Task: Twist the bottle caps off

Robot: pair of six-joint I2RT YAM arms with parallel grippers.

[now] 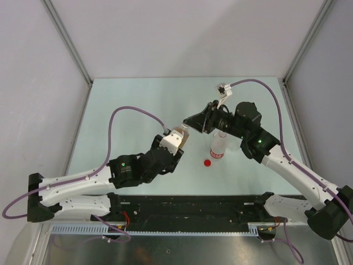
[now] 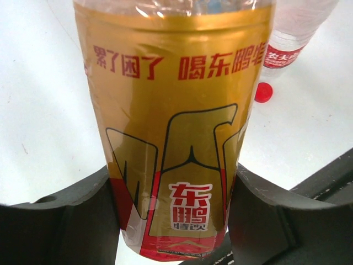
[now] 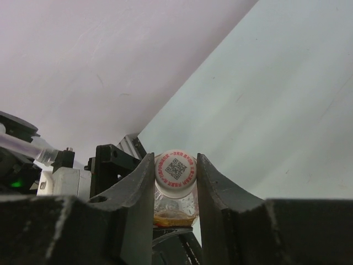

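Observation:
My left gripper [image 1: 175, 144] is shut on the amber bottle [image 2: 176, 127], which has a gold label with red writing, and holds it tilted off the table; its fingers [image 2: 60, 221] press both sides of the bottle near its base. My right gripper [image 3: 175, 172] is shut on that bottle's white cap [image 3: 175, 169], which has a printed code on top; the cap sits on the neck. In the top view the right gripper [image 1: 191, 125] meets the bottle [image 1: 178, 137] at mid-table. The red-and-white labelled bottle [image 1: 218, 147] stands capless, and its red cap [image 1: 207, 163] lies on the table.
The red cap [image 2: 263, 92] and the labelled bottle [image 2: 292, 38] lie just right of the held bottle. Something clear [image 1: 234, 145] stands beside the labelled bottle, half hidden by my right arm. Grey walls enclose the pale green table [image 1: 138, 105] on three sides.

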